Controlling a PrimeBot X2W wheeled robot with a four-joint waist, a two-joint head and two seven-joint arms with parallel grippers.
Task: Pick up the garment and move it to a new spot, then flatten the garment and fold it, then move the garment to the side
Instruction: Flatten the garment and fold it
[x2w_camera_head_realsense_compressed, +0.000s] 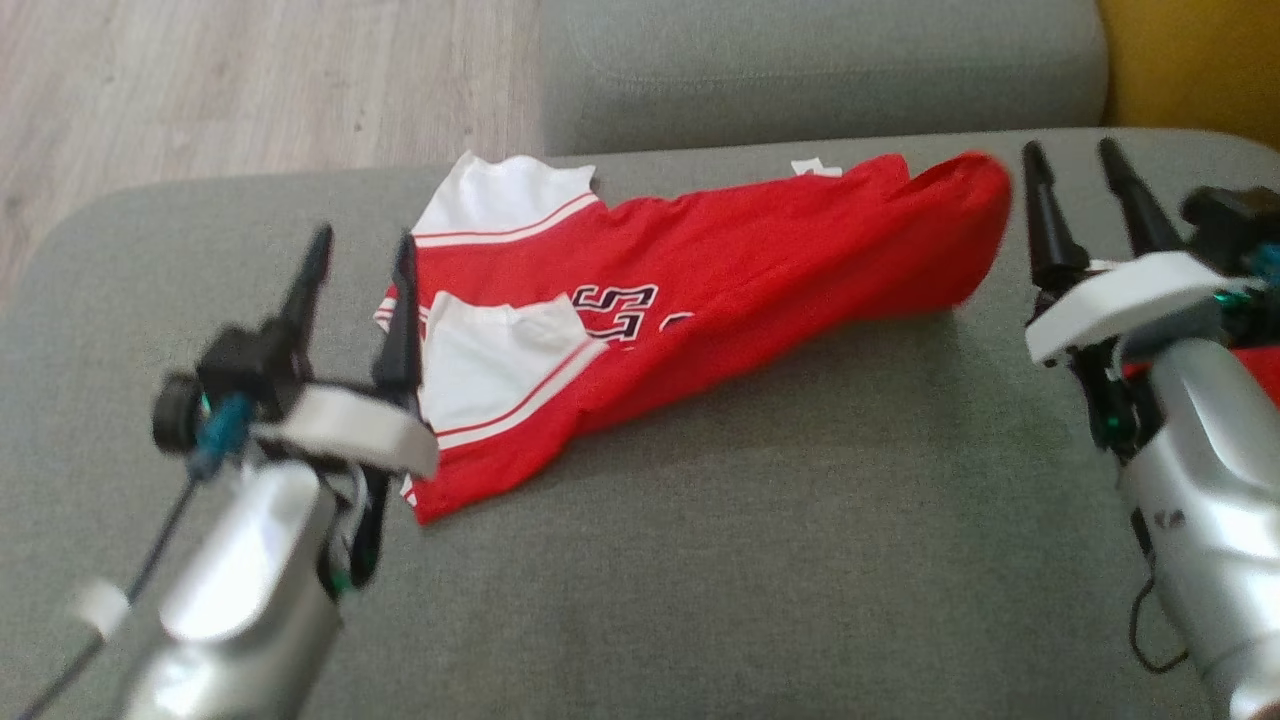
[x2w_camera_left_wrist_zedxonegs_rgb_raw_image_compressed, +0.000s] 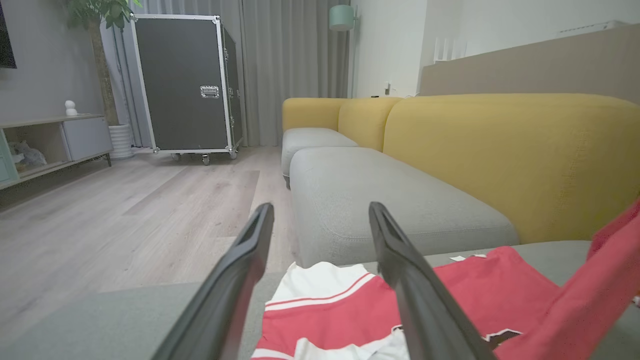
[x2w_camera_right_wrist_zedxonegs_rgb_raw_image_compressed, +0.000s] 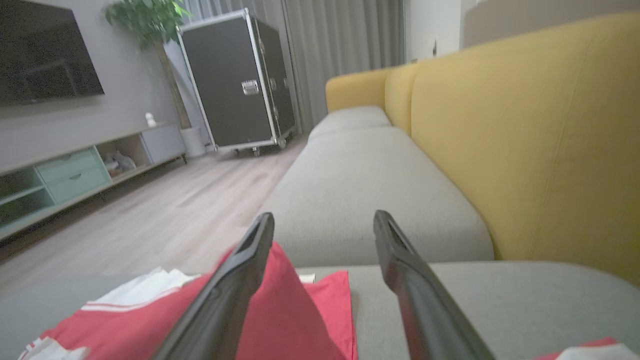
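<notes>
The garment (x2w_camera_head_realsense_compressed: 760, 270), a red jersey with white sleeves and a dark printed number, lies across the middle of the grey seat cushion (x2w_camera_head_realsense_compressed: 800, 520). In the head view its sleeve end sits at centre left. Its other end rises in a blurred hump toward the upper right.

The head view takes in the jersey's whole length, with the left gripper (x2w_camera_head_realsense_compressed: 362, 240) at its sleeve end and the right gripper (x2w_camera_head_realsense_compressed: 1071, 150) just beyond the raised end.

The left wrist view adds the room:
- the garment (x2w_camera_left_wrist_zedxonegs_rgb_raw_image_compressed: 480, 290) low in the frame;
- a yellow backrest (x2w_camera_left_wrist_zedxonegs_rgb_raw_image_compressed: 525, 160) at the right;
- a black wheeled case (x2w_camera_left_wrist_zedxonegs_rgb_raw_image_compressed: 185, 85) at the upper left;
- a pale wood floor (x2w_camera_left_wrist_zedxonegs_rgb_raw_image_compressed: 125, 215).

The right wrist view adds a dark screen (x2w_camera_right_wrist_zedxonegs_rgb_raw_image_compressed: 45, 50) at the upper left.

Both grippers have their fingers spread wide, with nothing between them. In the left wrist view the left gripper (x2w_camera_left_wrist_zedxonegs_rgb_raw_image_compressed: 320, 207) hangs above the white sleeve. In the right wrist view the right gripper (x2w_camera_right_wrist_zedxonegs_rgb_raw_image_compressed: 324, 215) has one of its fingers (x2w_camera_right_wrist_zedxonegs_rgb_raw_image_compressed: 235, 280) in front of a raised red fold of the garment (x2w_camera_right_wrist_zedxonegs_rgb_raw_image_compressed: 300, 310). It may be brushing the fold, but the blur leaves that unclear.
</notes>
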